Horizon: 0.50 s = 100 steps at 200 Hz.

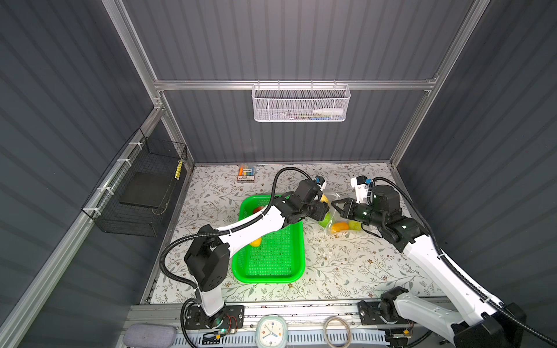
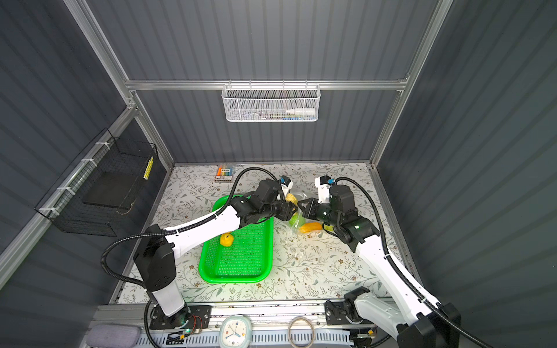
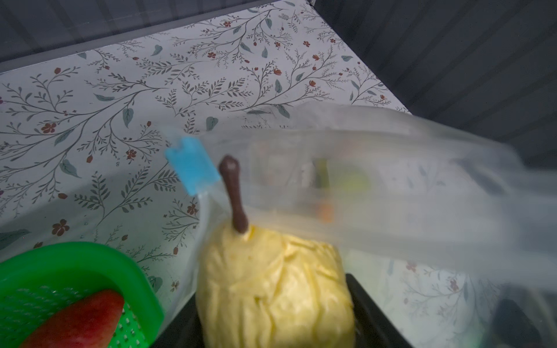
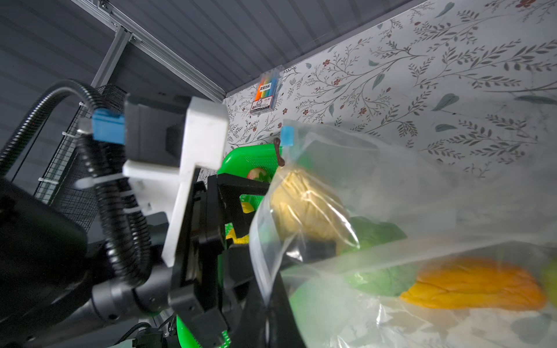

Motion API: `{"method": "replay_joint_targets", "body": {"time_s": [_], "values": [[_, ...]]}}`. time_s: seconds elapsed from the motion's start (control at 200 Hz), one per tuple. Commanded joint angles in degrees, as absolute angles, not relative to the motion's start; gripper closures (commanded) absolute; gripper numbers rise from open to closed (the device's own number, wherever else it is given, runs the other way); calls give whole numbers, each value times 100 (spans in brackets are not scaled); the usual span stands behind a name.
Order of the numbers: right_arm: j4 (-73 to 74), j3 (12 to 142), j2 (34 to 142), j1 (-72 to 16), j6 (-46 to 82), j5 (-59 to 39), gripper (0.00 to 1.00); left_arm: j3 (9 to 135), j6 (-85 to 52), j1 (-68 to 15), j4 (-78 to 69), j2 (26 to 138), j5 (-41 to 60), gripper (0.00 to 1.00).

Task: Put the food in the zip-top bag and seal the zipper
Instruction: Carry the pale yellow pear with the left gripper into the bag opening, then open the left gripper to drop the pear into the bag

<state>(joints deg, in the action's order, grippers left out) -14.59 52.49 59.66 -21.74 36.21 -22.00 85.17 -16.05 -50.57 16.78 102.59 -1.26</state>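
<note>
Clamps bumpy yellow toy fruit between part-open left gripper fingers, in mouth of clear crinkly zip-top bag, light-blue slider tab just beyond fingertips. Pinches bag edge in closed right gripper; stretches both forearms inward, nearly tip to tip.

Bright, even overhead light in both top views, wide-angle bowing at edges. Dim in left wrist view, zip-top bag blurred.

Zip-top bag just right of tray, marker pack behind tray.
</note>
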Motion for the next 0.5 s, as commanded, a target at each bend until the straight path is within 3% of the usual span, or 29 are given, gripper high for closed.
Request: {"method": "replay_joint_targets", "body": {"time_s": [0.0, 0.12, 0.34, 0.495], "values": [[-1326, 5212, 5880, -2162, 3665, -2345, 100, 8760, -1543, -4968, 1756, 10391, -2, 38], [-1316, 5203, 5915, -2162, 3667, -2302, 100, 8816, -1620, -4904, 1766, 10483, 19, 33], [-1391, 5271, 6027, -2162, 3677, -2116, 100, 8842, -1740, -4877, 1835, 10405, 53, 14], [-1427, 5282, 6046, -2152, 3694, -1802, 100, 8738, -1841, -4877, 1914, 10093, 101, 8]]}}
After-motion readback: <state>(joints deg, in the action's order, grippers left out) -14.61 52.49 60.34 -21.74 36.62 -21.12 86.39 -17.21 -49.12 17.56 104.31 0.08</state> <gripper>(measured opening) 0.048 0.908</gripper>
